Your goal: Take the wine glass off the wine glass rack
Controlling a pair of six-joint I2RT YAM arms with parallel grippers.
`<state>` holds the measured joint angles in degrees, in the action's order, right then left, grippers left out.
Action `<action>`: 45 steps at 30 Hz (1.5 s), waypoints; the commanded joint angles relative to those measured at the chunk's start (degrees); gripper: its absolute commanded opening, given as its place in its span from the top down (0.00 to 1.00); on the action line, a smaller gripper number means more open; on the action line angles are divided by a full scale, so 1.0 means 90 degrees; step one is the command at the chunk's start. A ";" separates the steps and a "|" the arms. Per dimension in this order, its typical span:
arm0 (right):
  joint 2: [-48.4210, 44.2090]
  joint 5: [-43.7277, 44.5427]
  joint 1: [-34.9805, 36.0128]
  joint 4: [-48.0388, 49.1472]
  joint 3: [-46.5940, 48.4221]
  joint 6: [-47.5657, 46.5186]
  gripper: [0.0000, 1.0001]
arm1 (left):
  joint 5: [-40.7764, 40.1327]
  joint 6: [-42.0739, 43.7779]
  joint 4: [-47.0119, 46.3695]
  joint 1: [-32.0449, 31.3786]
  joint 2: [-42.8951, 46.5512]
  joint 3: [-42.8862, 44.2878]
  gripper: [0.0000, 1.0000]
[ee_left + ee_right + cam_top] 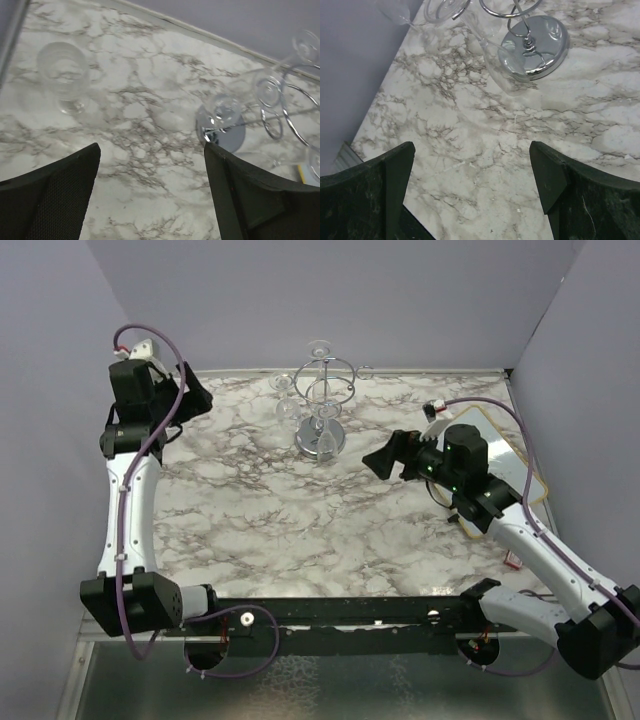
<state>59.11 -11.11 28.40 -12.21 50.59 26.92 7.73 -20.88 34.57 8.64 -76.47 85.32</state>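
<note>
The chrome wine glass rack (322,390) stands at the back middle of the marble table on its round mirrored base (226,134). Clear glasses (269,89) hang upside down from its ring arms. One wine glass (64,74) stands upright on the table left of the rack (540,45), apart from it; from above it shows faintly (285,400). My left gripper (151,165) is open and empty, drawn back left of that glass (193,395). My right gripper (472,165) is open and empty, hovering right of the rack (385,458). A hanging glass bowl (504,65) shows before the base.
Purple walls close in the table at the back and on both sides. A pale board with a yellow rim (512,445) lies at the right, under the right arm. A small red-and-white item (513,562) sits near the right front edge.
</note>
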 commanded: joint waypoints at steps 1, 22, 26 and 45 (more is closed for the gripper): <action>0.0209 -0.0497 -0.0021 0.0569 -0.0060 0.1349 0.01 | 0.1853 -0.0345 -0.1816 -0.0368 0.0924 -0.1334 0.13; 0.2008 0.1504 0.1049 0.4128 -0.0612 0.6182 0.32 | 0.0876 0.0037 -0.2732 -0.1554 0.2040 -0.4038 0.16; 0.2304 0.2325 0.1242 0.4030 -0.0391 0.6592 0.35 | 0.0795 0.0074 -0.2739 -0.1781 0.2181 -0.4079 0.16; 0.3403 0.3331 0.1395 0.4032 0.0640 0.7355 0.51 | 0.0351 0.0305 -0.2528 -0.2282 0.2385 -0.4011 0.16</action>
<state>87.79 14.72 40.53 23.64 54.65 90.21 12.95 -19.49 11.75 -11.29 -56.27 49.15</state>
